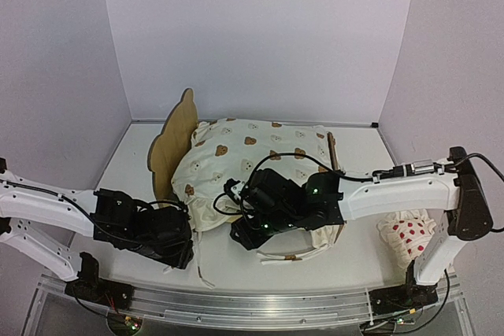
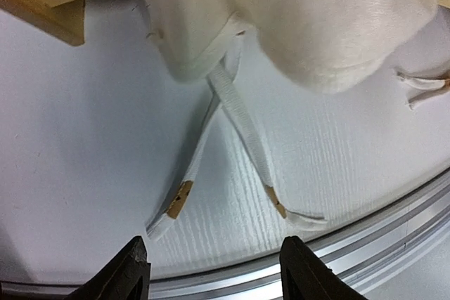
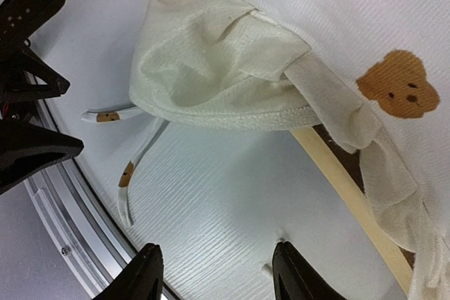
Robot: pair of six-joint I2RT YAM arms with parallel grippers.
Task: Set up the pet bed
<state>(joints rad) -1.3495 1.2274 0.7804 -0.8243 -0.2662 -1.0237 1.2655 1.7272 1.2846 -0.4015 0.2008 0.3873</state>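
the white table (image 1: 126, 179) carries the small light plywood pet bed (image 1: 175, 143) at its middle, the bear-ear headboard standing upright toward the left edge and a low rail showing at the right end. the cream bear-print ruffled cushion (image 1: 252, 155) lies heaped over the frame and covers most of it, and its near corner spills over the near side rail onto the table. the left gripper (image 2: 214, 272) hangs low by the near edge, left of that corner, with its jaws well apart and nothing between them. the right gripper (image 3: 214, 272) sits over the cushion's near side, its jaws parted and gripping nothing. the small white red-dotted pillow (image 1: 409, 235) rests near the near right corner, beside the right arm. two white ribbon ties (image 2: 246, 131) with tan ends trail from the cushion, crossing on the table just ahead of the left fingers.
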